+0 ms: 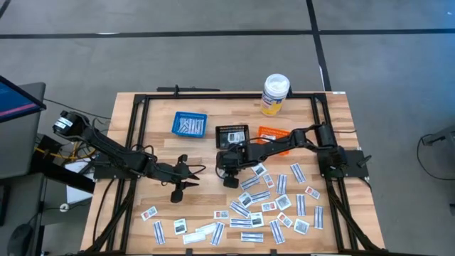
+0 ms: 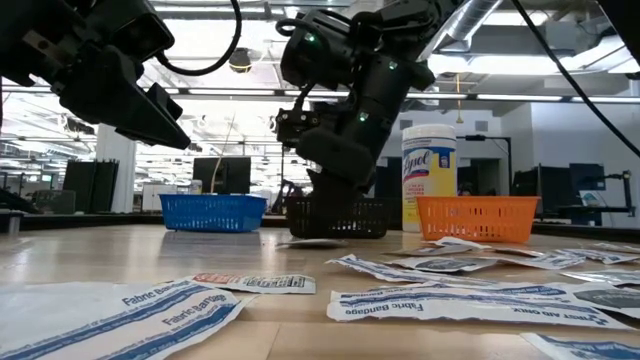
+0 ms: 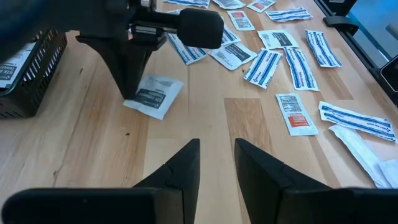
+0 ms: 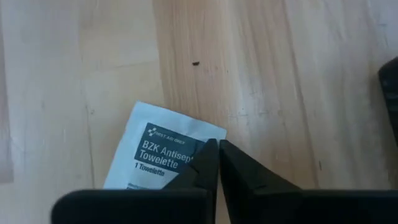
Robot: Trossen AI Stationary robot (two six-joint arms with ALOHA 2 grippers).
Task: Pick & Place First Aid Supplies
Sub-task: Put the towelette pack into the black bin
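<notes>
Right gripper (image 4: pixel 218 152), jaws together, is just above the towelette (image 4: pixel 163 149) edge on the table (image 1: pixel 153 121), at 6 o'clock of the black basket (image 1: pixel 232 135). Left gripper (image 1: pixel 186 174), jaws apart, hovers at the towelette's 9 o'clock.

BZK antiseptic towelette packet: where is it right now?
The BZK antiseptic towelette packet lies on the table's middle in the high view, just in front of the black basket, under the shut right gripper.

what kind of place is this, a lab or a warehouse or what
Most likely a robotics lab or test workshop: a wooden table on a bare concrete floor, computer monitors on benches behind, and exposed ceiling ducts overhead.
</notes>
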